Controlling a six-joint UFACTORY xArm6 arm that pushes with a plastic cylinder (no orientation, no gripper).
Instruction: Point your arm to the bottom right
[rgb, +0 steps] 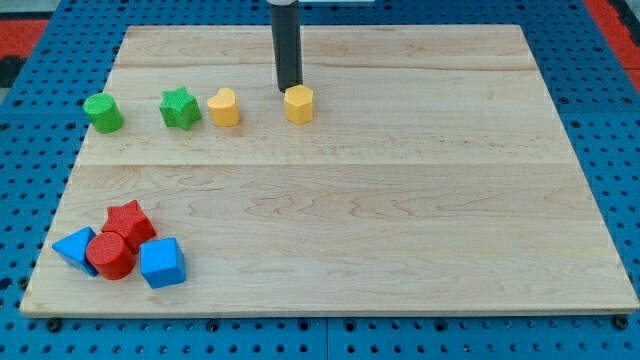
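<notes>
My tip is in the upper middle of the wooden board, right beside the upper left of the yellow hexagonal block, touching or almost touching it. The dark rod rises straight up out of the view's top. To the left in a row lie a yellow heart-like block, a green star and a green cylinder. At the bottom left a cluster holds a red star, a red cylinder, a blue triangular block and a blue cube-like block.
The board lies on a blue perforated table. A red surface shows at the top corners.
</notes>
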